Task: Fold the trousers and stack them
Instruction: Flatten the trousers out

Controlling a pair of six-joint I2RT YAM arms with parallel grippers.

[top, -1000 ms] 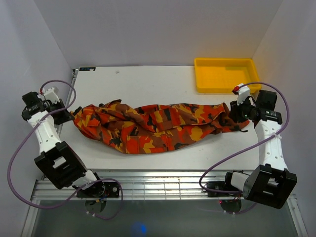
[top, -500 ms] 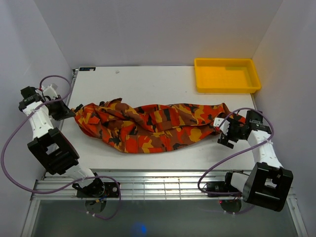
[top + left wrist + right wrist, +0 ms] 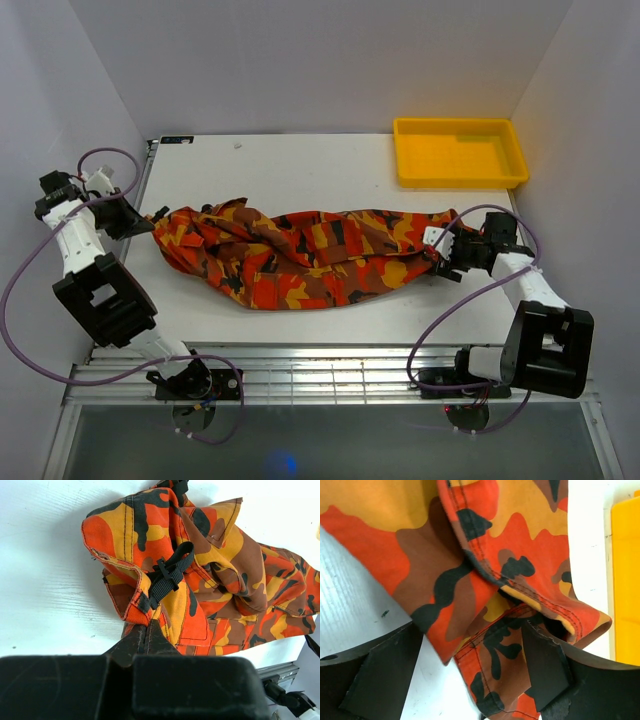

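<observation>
The camouflage trousers (image 3: 310, 255) lie bunched in a long strip across the table, waist at the left and leg ends at the right. My left gripper (image 3: 143, 221) is at the waist end. In the left wrist view its fingers (image 3: 146, 632) are pressed together on the waistband edge of the trousers (image 3: 200, 565), beside a black belt loop (image 3: 167, 575). My right gripper (image 3: 446, 254) is low at the leg end. In the right wrist view it (image 3: 470, 675) is open, with the hem of the trousers (image 3: 495, 650) lying between its two fingers.
A plain yellow tray (image 3: 460, 175) stands at the back right of the table; its edge shows in the right wrist view (image 3: 627, 580). Purple cables loop from both arms. A metal rail runs along the near table edge (image 3: 320, 375).
My right arm has come down and in from the right, and its gripper now sits low around the leg hem. My left arm has shifted slightly toward the back of the table at the waist.
</observation>
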